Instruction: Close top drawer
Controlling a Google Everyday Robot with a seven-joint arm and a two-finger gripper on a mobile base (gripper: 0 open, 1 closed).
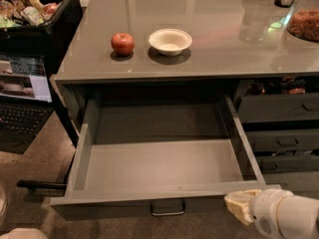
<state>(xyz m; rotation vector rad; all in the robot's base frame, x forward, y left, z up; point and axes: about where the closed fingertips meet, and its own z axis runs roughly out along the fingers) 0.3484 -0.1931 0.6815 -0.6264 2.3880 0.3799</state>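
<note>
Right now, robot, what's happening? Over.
End effector low, at front right corner. Top drawer wide open, empty. Nothing in its way.

Cut off by the lower right corner: white arm behind cream-tipped gripper (239,206), right at the end of wide grey top drawer (109,207), covering that front corner. Cropped at left: open black laptop (20,108). Cropped at right: glass jar of brown snacks (305,21), narrower grey drawers (279,108).

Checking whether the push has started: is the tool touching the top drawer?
Cannot tell: in the camera view the tool overlaps the top drawer at its front right corner, hiding any gap.
</note>
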